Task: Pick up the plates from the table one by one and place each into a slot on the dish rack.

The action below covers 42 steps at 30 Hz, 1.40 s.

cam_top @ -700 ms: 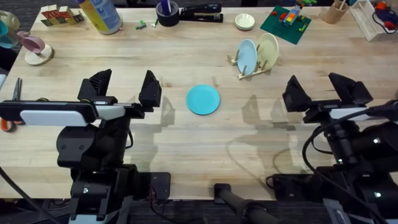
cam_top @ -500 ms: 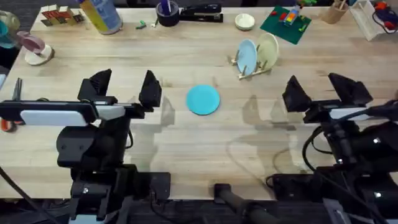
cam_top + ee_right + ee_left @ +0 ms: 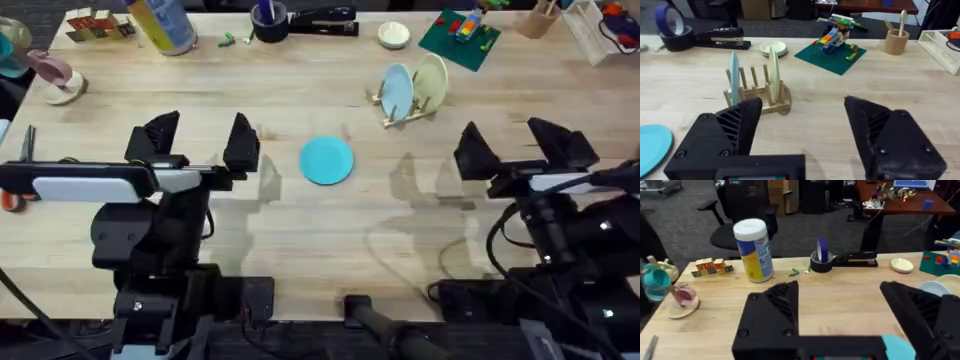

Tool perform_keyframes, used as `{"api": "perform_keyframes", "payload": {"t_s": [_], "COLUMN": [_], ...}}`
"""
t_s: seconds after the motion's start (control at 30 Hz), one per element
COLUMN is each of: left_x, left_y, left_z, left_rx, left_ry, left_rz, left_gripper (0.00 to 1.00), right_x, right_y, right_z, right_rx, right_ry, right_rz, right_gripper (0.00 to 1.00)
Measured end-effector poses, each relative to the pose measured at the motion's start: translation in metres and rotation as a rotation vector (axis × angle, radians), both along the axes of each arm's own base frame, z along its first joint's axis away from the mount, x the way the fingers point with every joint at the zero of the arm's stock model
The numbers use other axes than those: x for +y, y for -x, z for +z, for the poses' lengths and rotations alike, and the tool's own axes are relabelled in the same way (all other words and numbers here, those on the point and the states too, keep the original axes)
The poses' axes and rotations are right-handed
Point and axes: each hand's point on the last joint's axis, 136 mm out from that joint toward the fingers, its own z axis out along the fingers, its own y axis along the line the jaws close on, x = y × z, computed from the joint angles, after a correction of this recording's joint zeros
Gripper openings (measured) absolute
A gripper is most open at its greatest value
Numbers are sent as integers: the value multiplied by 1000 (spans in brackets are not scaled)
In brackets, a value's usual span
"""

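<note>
we see the turquoise plate (image 3: 327,160) lying flat on the table (image 3: 300,240), about midway between the two arms and near the dish rack (image 3: 405,108), which already holds a pale blue plate (image 3: 397,90) and a cream plate (image 3: 431,78) standing on edge between its pegs. the left gripper (image 3: 200,140) hovers just beside the turquoise plate with its fingers spread wide and nothing between them; the right gripper (image 3: 515,145) sits well apart from the plate on the other side, also spread and empty. we judge the plate to be light, stiff and rather slick, probably plastic, so it should not bend, but lying flat it offers little to grab; we would take it at the rim, one finger sliding under the edge and one on top, and expect it to skid on the smooth wood if pushed. the right wrist view shows what the overhead hides: the rack's upright pegs and the free slot between the two standing plates, with the turquoise plate at the frame's edge. the left wrist view shows a corner of that plate beside the gripper's own fingers.
</note>
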Motion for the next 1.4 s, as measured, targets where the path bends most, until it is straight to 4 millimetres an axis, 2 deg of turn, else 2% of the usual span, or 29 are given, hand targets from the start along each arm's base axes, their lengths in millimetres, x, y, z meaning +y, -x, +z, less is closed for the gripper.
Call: {"api": "perform_keyframes", "payload": {"t_s": [0.27, 0.37, 0.43, 0.5, 0.7, 0.9, 1.07, 1.17, 1.4], "left_x": [-1, -1, -1, -1, -1, -1, -1, -2, -11], "left_y": [0, 3, 8, 15, 45, 66, 76, 77, 63], "left_z": [2, 11, 28, 50, 112, 167, 209, 223, 233], "left_rx": [-3, -4, -11, -28, -13, 60, 147, 215, 399], "left_ry": [0, -9, -16, -20, -26, -26, -21, -15, 44], "left_rz": [-5, -5, -5, -4, -5, -5, -6, -9, -54], "left_gripper": [992, 992, 992, 992, 993, 993, 992, 993, 993], "right_x": [0, 0, 0, 0, 0, 0, 0, 0, 0], "right_y": [0, 4, 7, 13, 43, 59, 59, 56, 48], "right_z": [2, 6, 17, 39, 115, 164, 187, 197, 194], "right_rx": [-4, 23, 23, 2, -69, 6, 133, 224, 459], "right_ry": [4, 12, 12, 12, 13, 15, 19, 33, 61], "right_rz": [0, 2, 2, 2, 1, 2, 3, 7, 21], "right_gripper": [992, 992, 992, 992, 992, 991, 992, 992, 991]}}
